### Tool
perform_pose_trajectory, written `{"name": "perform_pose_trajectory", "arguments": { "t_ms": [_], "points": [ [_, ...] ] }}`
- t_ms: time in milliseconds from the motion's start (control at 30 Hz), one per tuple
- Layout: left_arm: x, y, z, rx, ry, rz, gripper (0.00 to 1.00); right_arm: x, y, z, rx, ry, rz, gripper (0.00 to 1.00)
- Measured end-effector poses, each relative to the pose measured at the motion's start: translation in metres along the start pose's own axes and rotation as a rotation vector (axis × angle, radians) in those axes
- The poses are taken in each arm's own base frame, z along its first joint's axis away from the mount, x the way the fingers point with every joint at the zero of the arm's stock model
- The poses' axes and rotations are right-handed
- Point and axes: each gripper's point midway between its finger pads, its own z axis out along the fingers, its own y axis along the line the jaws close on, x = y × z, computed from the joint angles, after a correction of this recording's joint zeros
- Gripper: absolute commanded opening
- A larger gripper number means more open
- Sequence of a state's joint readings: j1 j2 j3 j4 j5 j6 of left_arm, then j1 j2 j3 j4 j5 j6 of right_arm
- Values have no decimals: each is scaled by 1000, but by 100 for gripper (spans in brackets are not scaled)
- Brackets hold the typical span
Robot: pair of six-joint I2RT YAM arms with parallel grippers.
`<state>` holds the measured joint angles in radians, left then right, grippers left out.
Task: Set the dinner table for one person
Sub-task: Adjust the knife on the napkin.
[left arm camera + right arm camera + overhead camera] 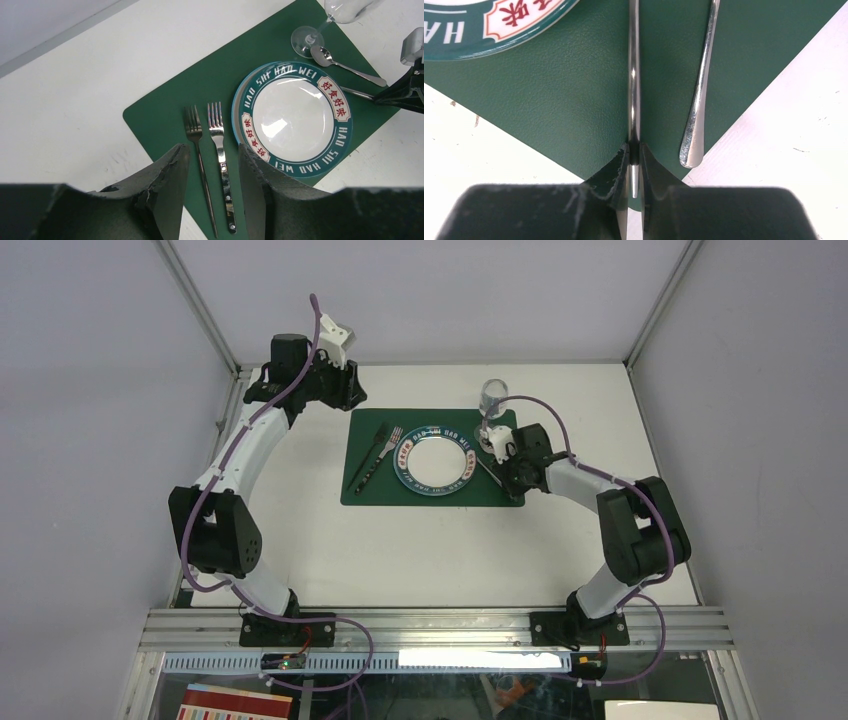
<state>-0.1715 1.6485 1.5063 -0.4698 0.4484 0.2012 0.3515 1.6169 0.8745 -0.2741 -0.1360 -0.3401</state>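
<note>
The dinner table [420, 540] is a white top that bears a dark green placemat [370, 495]. On the mat lies a plate with a teal lettered rim [436, 460] [345, 137], and two forks [194, 131] [216, 125] lie to its left. To its right are a spoon [340, 64] [698, 115] and a slim metal utensil [633, 90]. A wine glass [493, 395] stands at the mat's far right corner. My right gripper [634, 152] [497, 472] is down on the mat, shut on the slim utensil's handle end. My left gripper [212, 155] [350, 395] hangs open, high over the table's back left, holding nothing.
Aluminium frame posts rise at the table's back corners [238, 368] [628, 362], and a silver rail [430, 625] runs along the near edge by the arm bases. The right arm's elbow [640, 525] stands over the table's right side. Bare white top [784, 150] lies beside the mat.
</note>
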Motion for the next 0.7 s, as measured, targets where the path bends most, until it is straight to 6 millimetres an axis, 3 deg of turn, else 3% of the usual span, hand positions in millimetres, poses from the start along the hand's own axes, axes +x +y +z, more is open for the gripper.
{"name": "perform_pose_trajectory", "arguments": {
  "t_ms": [233,533,633,700],
  "points": [
    [4,0,1,1,6,-3,43,0,1,0,-2,-1,-2,20],
    [9,-1,1,2,13,-7,43,7,14,-10,-40,15,-13,22],
    [9,-1,1,2,13,-6,44,8,14,-19,-25,-4,-18,32],
    [9,-1,0,2,13,-6,44,5,11,-26,-1,-23,-21,34]
  ]
}}
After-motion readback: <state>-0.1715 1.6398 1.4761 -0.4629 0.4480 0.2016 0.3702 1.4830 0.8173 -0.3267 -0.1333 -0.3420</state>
